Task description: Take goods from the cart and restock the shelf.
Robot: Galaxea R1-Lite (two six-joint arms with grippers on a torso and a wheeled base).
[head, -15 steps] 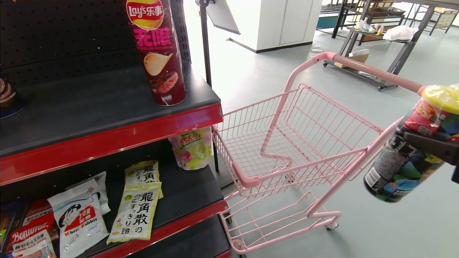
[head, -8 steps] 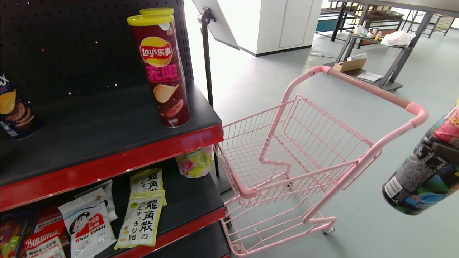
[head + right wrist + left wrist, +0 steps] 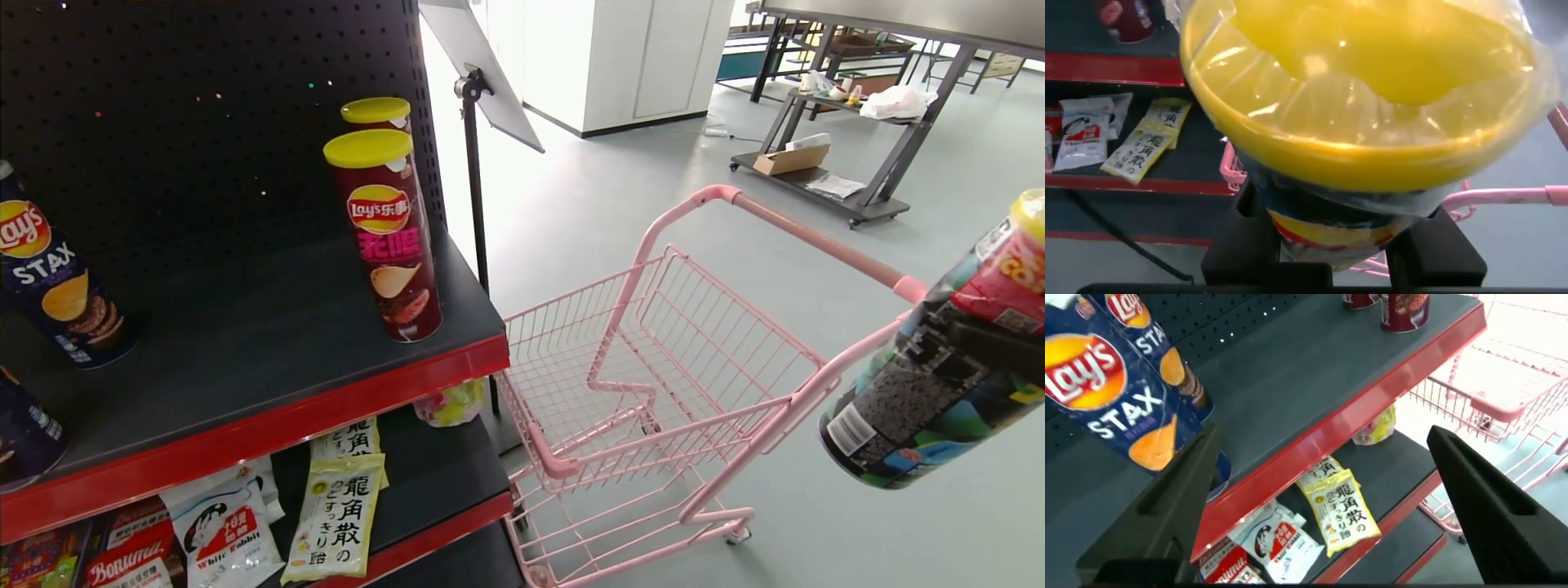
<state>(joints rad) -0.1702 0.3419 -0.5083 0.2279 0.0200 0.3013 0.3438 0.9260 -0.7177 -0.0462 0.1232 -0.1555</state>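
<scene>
A tall chip can (image 3: pixel 922 392) with a yellow lid hangs tilted in the air to the right of the pink cart (image 3: pixel 653 359), past its handle. My right gripper (image 3: pixel 984 345) is shut on its middle; in the right wrist view the lid (image 3: pixel 1364 90) sits just above the fingers (image 3: pixel 1249 253). The cart's wire basket holds nothing. On the black shelf (image 3: pixel 245 327) with a red front edge stand two maroon chip cans (image 3: pixel 385 237) at the right end and blue chip cans (image 3: pixel 53 278) at the left. My left gripper (image 3: pixel 1319 498) is open in front of the shelf, near a blue can (image 3: pixel 1118 384).
The lower shelf holds flat snack bags (image 3: pixel 335 514) and a white bag (image 3: pixel 224 539). A stand with a tilted board (image 3: pixel 478 73) rises between shelf and cart. Open grey floor lies beyond the cart, with a metal rack (image 3: pixel 824 155) far behind.
The head camera has risen, so shelf and cart sit lower in the picture and more cans show. The right gripper still holds the can beside the cart.
</scene>
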